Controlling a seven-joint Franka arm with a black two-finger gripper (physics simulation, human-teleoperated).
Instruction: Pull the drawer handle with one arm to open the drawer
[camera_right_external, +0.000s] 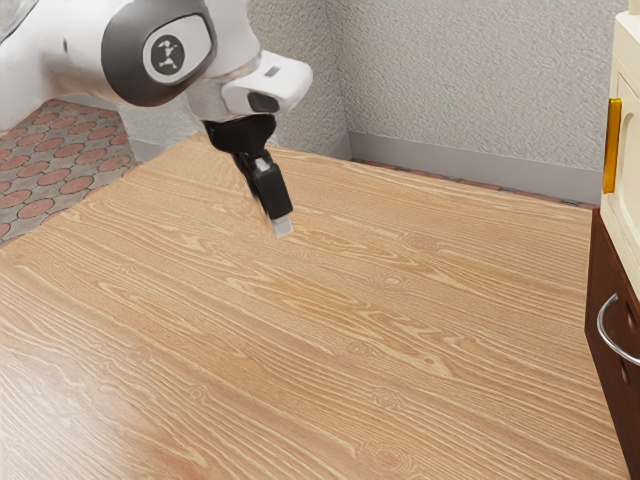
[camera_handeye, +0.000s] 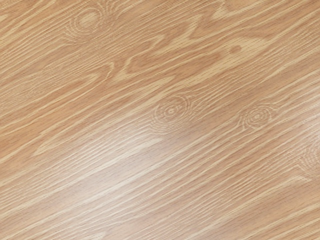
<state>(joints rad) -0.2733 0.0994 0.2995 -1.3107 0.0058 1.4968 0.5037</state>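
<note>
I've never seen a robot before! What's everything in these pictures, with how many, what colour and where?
Table: one, light brown wood grain, below the arm
Drawer front: one, dark brown, at the exterior view's right edge
Curved handle: one, silver, on the drawer front
Upper panel: one, cream, above the drawer front
Upright strip: one, golden yellow, on the upper panel
Walls: two, grey, meeting behind the table
Baseboard: grey, along the walls' foot
Floor: one, reddish tiles with grey, beyond the table
Robot arm: one, white and dark grey, upper left
End effector: one, black with pale tip, above the table
</note>
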